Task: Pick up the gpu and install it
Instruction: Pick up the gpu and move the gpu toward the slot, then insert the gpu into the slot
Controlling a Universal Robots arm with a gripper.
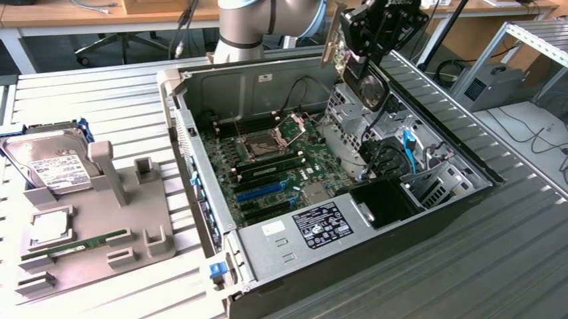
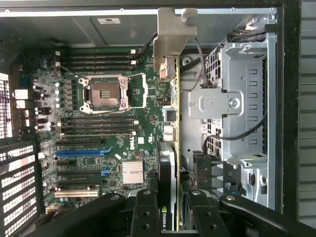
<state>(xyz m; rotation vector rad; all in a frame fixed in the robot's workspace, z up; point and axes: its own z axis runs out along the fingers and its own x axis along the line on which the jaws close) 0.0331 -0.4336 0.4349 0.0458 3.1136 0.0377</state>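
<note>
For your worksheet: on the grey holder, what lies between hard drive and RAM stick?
In the exterior view, a square silver CPU sits between hard drive and RAM stick.

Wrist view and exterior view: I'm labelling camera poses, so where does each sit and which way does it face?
Wrist view: on the wrist above the open computer case, facing straight down onto the motherboard; the pincer clamps the gpu, seen edge-on.
Exterior view: off the arm, raised beside the case, looking down at a slant; the arm and pincer hang over the case's far side.
Shared: case, motherboard, CPU socket, gpu.
</note>
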